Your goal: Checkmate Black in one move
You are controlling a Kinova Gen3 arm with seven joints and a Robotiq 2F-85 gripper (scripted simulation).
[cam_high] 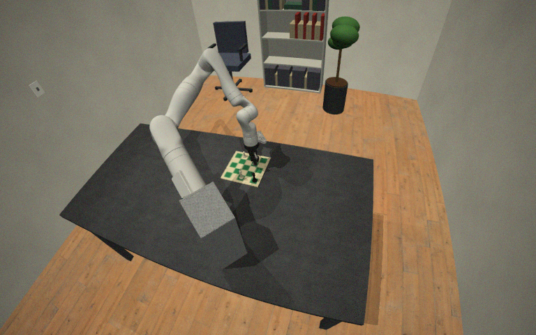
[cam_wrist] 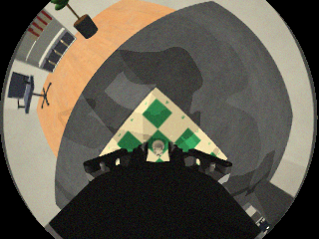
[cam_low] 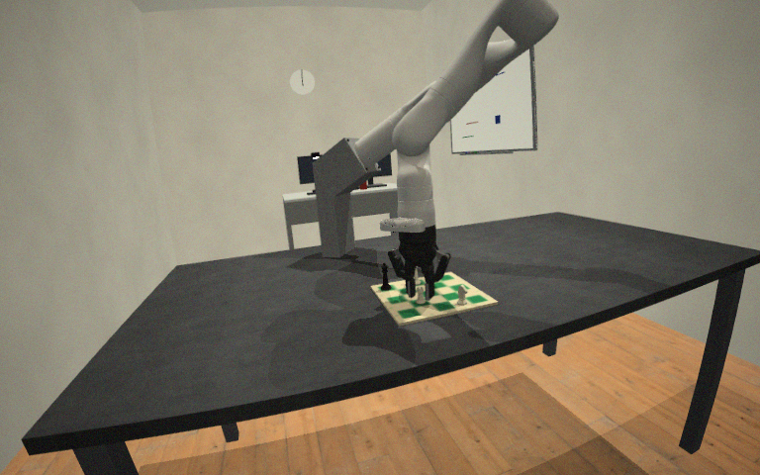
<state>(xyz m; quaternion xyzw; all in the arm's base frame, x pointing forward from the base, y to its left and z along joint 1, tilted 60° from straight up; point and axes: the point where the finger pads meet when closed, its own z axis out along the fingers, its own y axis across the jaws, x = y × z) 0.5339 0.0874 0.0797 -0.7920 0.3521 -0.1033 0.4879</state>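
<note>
My pincer (cam_low: 421,290) stands partly apart, low over the board (cam_low: 412,319) on the worktop (cam_low: 224,335), straddling a white piece (cam_wrist: 159,150) but gripping nothing; I reckon an off-centre squeeze could tip it, or a finger could clip the neighbouring piece (cam_low: 420,298).
</note>
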